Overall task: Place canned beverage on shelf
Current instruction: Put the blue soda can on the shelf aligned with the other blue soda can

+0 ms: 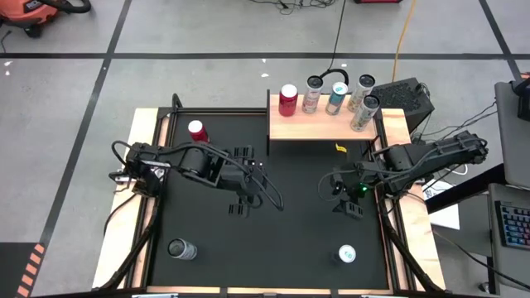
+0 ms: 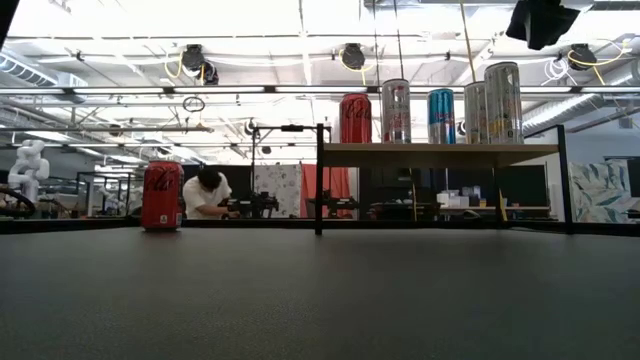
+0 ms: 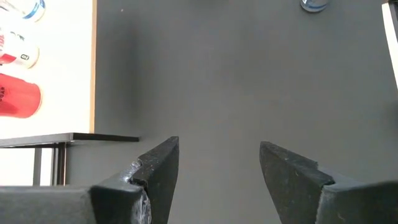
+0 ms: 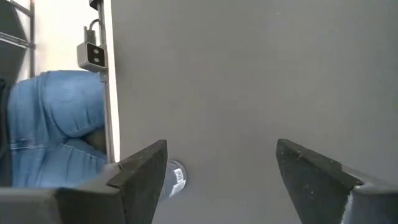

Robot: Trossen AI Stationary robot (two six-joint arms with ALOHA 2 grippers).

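We see five cans already standing in a row on the shelf (image 1: 319, 126) at the far edge of the black table (image 1: 290, 248), a red one (image 1: 287, 99) at its left end, leaving bare board in front of them. A red can (image 1: 197, 131) stands on the table left of the shelf, and two more cans (image 1: 181, 248) (image 1: 346, 254) stand near the front corners. Our left gripper (image 1: 245, 196) and right gripper (image 1: 348, 197) hover mid-table, both spread wide and holding nothing, each well apart from every can.

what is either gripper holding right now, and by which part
Nothing is held. The left gripper and the right gripper are both open over the bare black table, with only the table surface and, beside the right gripper's left finger, a can's end showing between their fingers.
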